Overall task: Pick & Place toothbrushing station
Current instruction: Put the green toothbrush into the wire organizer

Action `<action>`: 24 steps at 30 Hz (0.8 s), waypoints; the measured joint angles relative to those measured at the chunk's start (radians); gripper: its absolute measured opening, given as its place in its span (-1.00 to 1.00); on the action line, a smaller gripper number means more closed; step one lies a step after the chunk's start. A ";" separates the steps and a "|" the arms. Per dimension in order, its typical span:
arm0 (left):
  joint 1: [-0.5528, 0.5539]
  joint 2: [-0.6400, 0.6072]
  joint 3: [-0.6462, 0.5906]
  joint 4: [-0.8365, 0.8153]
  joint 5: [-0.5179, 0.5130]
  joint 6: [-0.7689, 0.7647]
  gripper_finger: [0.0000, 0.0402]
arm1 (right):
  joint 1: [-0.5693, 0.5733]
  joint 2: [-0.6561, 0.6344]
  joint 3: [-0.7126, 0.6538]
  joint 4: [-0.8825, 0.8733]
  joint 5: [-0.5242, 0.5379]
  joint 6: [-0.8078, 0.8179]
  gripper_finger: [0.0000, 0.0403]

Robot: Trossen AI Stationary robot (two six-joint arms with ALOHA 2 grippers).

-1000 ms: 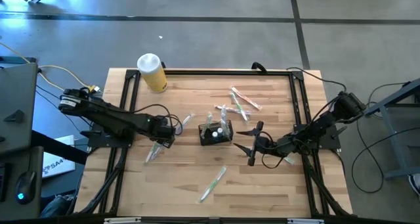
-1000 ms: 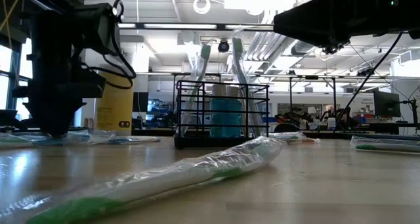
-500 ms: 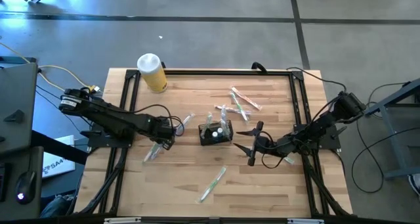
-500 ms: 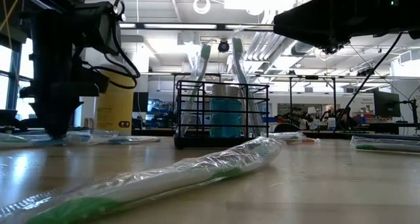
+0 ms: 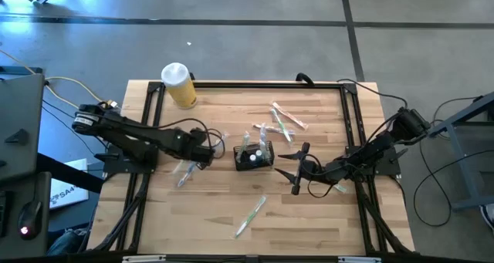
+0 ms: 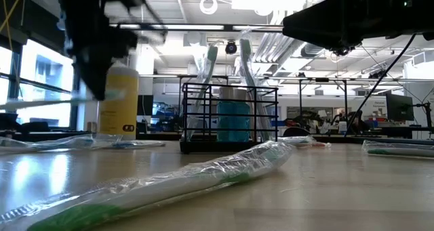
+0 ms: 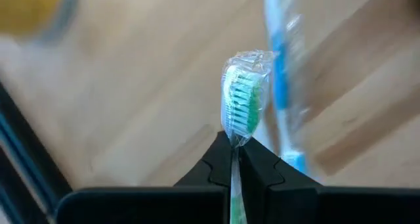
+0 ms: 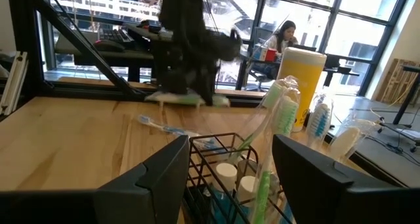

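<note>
Left gripper (image 7: 233, 159) clamped on wrapped toothbrush (image 7: 241, 112), just beside mesh caddy (image 5: 254, 156); right gripper (image 5: 297, 170) wide, opposite side.

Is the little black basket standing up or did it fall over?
Standing up. The black mesh caddy sits flat on the table, and the wrapped toothbrushes inside it point upward.

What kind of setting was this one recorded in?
Most likely a large open lab or office workspace. The low view shows ceiling strip lights and rows of desks with monitors behind the wooden table; the right wrist view shows a person seated by tall windows.
</note>
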 joint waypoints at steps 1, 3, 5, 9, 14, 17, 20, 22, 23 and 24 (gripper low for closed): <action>-0.020 0.000 0.036 -0.023 -0.030 0.012 -0.99 | 0.000 0.000 0.000 -0.001 0.000 0.000 0.05; -0.068 0.000 0.115 -0.053 -0.104 0.028 -0.99 | 0.002 0.000 0.000 -0.003 0.000 0.002 0.05; -0.122 -0.001 0.193 -0.063 -0.193 0.060 -0.99 | 0.002 0.000 0.000 -0.005 0.000 0.004 0.05; -0.264 -0.015 0.299 0.066 -0.360 0.260 -1.00 | 0.002 0.000 0.000 -0.009 0.000 0.039 0.05; -0.409 -0.038 0.290 0.524 -0.433 0.675 -1.00 | 0.002 0.000 0.000 -0.009 -0.001 0.049 0.05; -0.425 -0.038 0.249 0.754 -0.433 0.885 -1.00 | 0.002 0.000 0.000 -0.009 -0.001 0.049 0.05; -0.382 -0.038 0.187 0.951 -0.391 1.009 -1.00 | 0.002 0.000 0.000 -0.008 -0.001 0.049 0.05; -0.320 -0.038 0.138 1.060 -0.314 1.062 -1.00 | 0.002 0.000 0.000 -0.008 -0.001 0.049 0.05; -0.284 -0.038 0.115 1.104 -0.270 1.079 -1.00 | 0.002 0.000 0.000 -0.008 -0.001 0.049 0.05; -0.245 -0.038 0.094 1.145 -0.226 1.091 -1.00 | 0.002 0.000 0.000 -0.008 -0.001 0.049 0.05</action>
